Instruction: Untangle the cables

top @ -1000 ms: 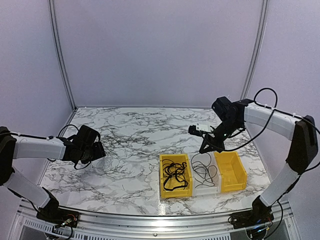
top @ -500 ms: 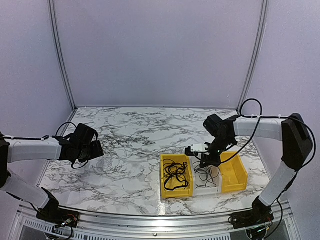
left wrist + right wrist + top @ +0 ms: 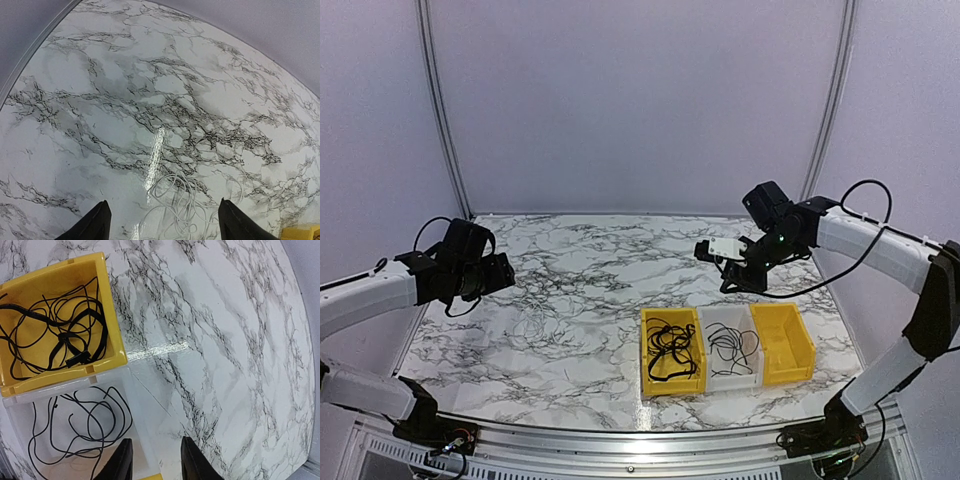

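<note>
A loose white cable (image 3: 192,205) lies coiled on the marble table, faint in the top view (image 3: 535,322). My left gripper (image 3: 165,226) hovers over its near side, open and empty; in the top view it sits at the far left (image 3: 503,272). A tangle of black cables (image 3: 60,332) fills the left yellow bin (image 3: 648,372). One thin black cable (image 3: 82,425) lies in loops in the white bin (image 3: 707,378). My right gripper (image 3: 156,463) hangs above that bin's far edge (image 3: 733,283), open with nothing between its fingers.
A second yellow bin (image 3: 804,345) stands right of the white one and holds nothing. All three bins sit in a row near the front right. A raised rail (image 3: 35,47) and purple walls bound the table at the left and back.
My right gripper dipped to the white bin, opened, and rose back up and away, leaving the black cable inside. My left arm rose, away from the white cable.
</note>
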Robot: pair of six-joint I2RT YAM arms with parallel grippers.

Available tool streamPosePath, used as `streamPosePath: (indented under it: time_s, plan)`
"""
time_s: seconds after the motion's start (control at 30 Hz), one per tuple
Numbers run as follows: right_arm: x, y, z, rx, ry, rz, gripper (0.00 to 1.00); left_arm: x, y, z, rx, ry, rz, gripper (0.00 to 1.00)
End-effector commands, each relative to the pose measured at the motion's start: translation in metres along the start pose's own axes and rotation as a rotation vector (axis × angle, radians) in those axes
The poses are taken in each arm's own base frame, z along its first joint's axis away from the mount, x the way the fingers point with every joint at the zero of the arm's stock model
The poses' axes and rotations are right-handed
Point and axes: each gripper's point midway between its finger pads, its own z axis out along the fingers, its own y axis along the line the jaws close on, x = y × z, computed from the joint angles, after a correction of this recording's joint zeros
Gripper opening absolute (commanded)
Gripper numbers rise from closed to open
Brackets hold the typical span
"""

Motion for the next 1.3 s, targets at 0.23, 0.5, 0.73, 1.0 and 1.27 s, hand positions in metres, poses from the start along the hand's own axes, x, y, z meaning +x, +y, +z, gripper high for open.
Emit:
streamPosePath:
  time_s: [0.23,0.5,0.73,1.0,1.27]
  plan:
    - [-0.018,-0.003,-0.027,0.039,-0.132,0.053,0.35,0.036,0.003,0.039,-0.005,0.268,0.004,0.72]
    - [-0.018,-0.002,-0.033,0.046,-0.14,0.055,0.35,0.044,0.003,0.078,-0.075,0.36,0.143,0.6]
    - [-0.019,-0.001,-0.034,0.038,-0.136,0.06,0.34,0.062,0.009,0.103,-0.121,0.452,0.22,0.41]
    - [-0.028,-0.011,-0.035,0.042,-0.142,0.053,0.34,0.044,-0.004,0.086,-0.067,0.418,0.247,0.11]
    - [-0.087,-0.016,-0.049,-0.007,-0.389,-0.005,0.32,-0.04,-0.078,0.0,0.267,0.149,0.233,0.03]
